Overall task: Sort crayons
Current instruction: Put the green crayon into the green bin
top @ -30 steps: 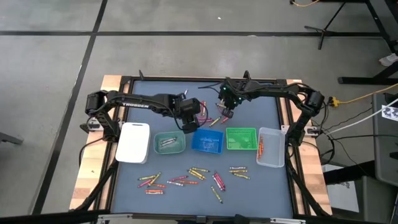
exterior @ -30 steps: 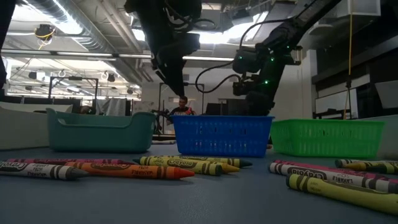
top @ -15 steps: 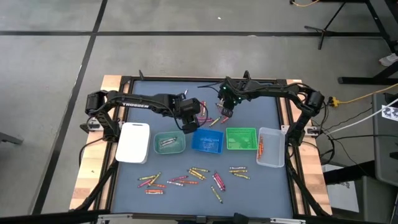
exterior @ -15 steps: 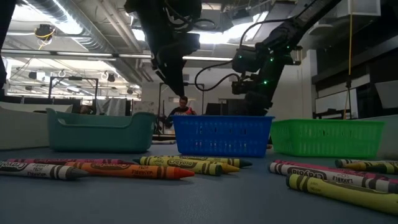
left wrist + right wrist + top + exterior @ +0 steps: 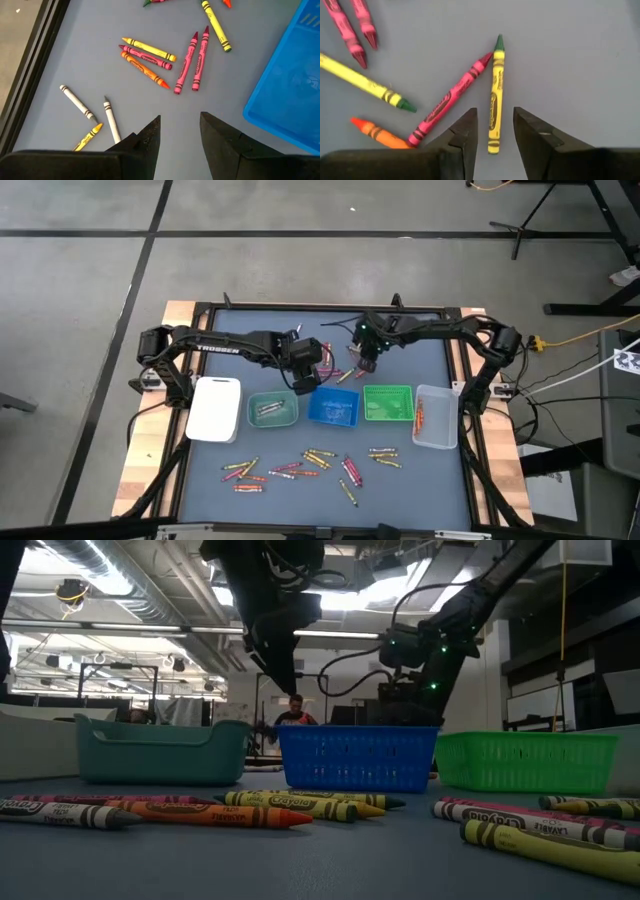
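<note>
A: Where does the right gripper point(image 5: 492, 131) sit against the crayons?

B: It hangs above a loose cluster behind the blue tray point(image 5: 334, 407). In the right wrist view its 2 fingers stand apart with nothing between them, and a yellow-wrapped crayon with a green tip point(image 5: 494, 93) lies on the mat straight ahead of the gap. A pink crayon point(image 5: 449, 107) lies slanted just beside it, their tips near each other.

A: And the left gripper point(image 5: 179, 132)?

B: Also spread and empty, over the mat near the blue tray's corner. Ahead of it lie 2 pink crayons point(image 5: 192, 61) side by side, then a yellow, a pink and an orange one fanned together, and 2 white ones nearer the table edge.

A: What does the high view add?

B: The row of trays: white point(image 5: 215, 409), teal point(image 5: 272, 409), blue, green point(image 5: 388, 402) and clear point(image 5: 434, 417). Another scatter of crayons point(image 5: 310, 464) lies on the near side of that row, well apart from both grippers. Crayons already lie in the teal and clear trays.

A: And the low view?

B: That near scatter up close, wrappers readable, with the tray walls behind and both arms coming down beyond them. What the trays hold is hidden there.
</note>
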`<act>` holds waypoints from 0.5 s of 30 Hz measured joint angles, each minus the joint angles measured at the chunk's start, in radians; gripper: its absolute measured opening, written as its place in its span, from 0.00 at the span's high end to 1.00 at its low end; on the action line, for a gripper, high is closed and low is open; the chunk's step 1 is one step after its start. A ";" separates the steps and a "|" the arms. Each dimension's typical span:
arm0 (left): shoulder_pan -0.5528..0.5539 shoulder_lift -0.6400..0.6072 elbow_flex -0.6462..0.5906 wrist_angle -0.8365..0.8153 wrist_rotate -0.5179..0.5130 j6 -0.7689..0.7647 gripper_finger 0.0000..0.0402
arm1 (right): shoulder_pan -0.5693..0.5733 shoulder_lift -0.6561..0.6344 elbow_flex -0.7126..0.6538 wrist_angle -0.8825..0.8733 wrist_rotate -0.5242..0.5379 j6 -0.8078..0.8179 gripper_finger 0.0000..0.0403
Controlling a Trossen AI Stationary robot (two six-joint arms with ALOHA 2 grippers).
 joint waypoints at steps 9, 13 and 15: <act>0.000 0.000 0.000 0.000 0.000 0.000 0.70 | 0.000 0.000 -0.075 0.080 0.000 0.001 0.69; 0.000 0.000 0.000 0.000 0.000 -0.001 0.70 | 0.000 0.000 -0.095 0.109 0.000 0.002 0.69; 0.000 0.000 0.000 0.000 0.000 -0.001 0.70 | 0.000 -0.001 -0.098 0.111 0.000 0.002 0.69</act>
